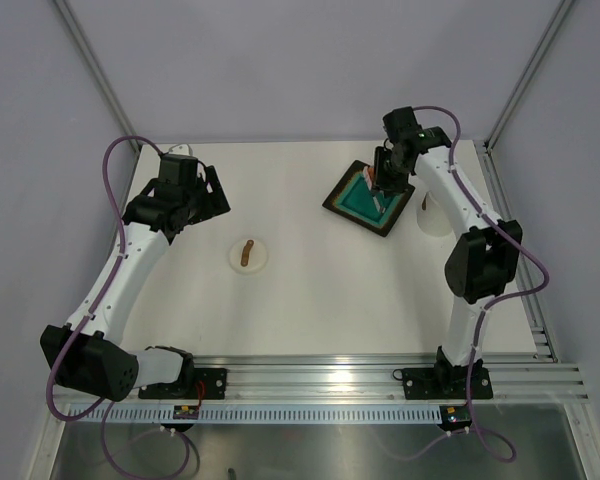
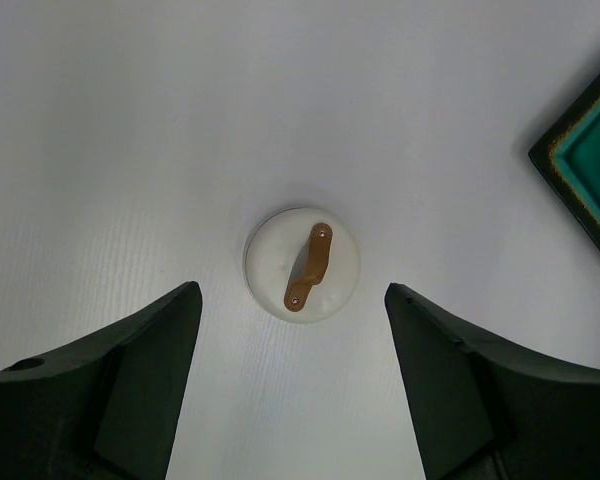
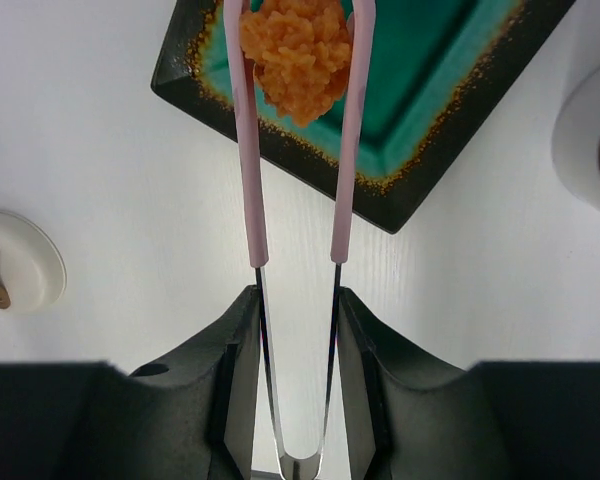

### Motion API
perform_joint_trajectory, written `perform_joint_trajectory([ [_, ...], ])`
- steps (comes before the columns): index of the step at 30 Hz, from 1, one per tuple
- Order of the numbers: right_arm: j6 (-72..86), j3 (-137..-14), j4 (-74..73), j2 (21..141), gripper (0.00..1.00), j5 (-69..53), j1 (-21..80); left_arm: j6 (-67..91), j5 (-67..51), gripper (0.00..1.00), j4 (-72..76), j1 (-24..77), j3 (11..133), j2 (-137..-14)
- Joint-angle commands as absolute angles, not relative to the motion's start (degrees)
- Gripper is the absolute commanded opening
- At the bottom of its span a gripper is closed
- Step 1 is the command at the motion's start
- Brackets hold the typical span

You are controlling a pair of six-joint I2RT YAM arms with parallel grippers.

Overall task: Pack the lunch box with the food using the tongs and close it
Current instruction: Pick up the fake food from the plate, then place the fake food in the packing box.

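My right gripper [image 3: 298,300] is shut on the pale pink tongs [image 3: 248,150], pressing their two arms together. The tong tips pinch an orange, crumbly piece of food [image 3: 298,55] over the black tray with a teal centre [image 3: 430,90]. From above, this gripper [image 1: 388,178] hangs over the tray [image 1: 352,205]. The white lunch box [image 1: 432,215] stands just right of the tray, and its rim [image 3: 590,140] shows at the right edge of the right wrist view. Its round lid with a brown handle [image 1: 248,254] lies flat mid-table. My left gripper [image 2: 291,290] hovers open above the lid [image 2: 302,264], holding nothing.
A tray corner [image 2: 590,160] shows at the right of the left wrist view. The lid [image 3: 10,262] also appears at the left edge of the right wrist view. Grey walls enclose the white table, and a metal rail [image 1: 380,365] runs along its near edge.
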State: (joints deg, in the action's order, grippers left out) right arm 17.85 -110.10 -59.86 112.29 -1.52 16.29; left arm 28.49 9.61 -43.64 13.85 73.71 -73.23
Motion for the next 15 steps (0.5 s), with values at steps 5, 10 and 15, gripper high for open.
perform_joint_trajectory([
  [5, 17.14, -109.16, -61.87, 102.32, 0.00, 3.17, 13.20, 27.95, 9.49, 0.78, -41.48, 13.45, 74.36, -72.77],
  [10, 16.88, -106.09, -62.75, 97.30, 0.00, 0.53, 8.36, 27.95, 8.97, 0.78, -41.13, 13.45, 74.36, -72.86],
  [15, 16.70, -100.30, -62.40, 92.73, 0.00, 1.14, 3.96, 28.04, 8.26, 0.78, -40.61, 13.45, 74.27, -73.39],
])
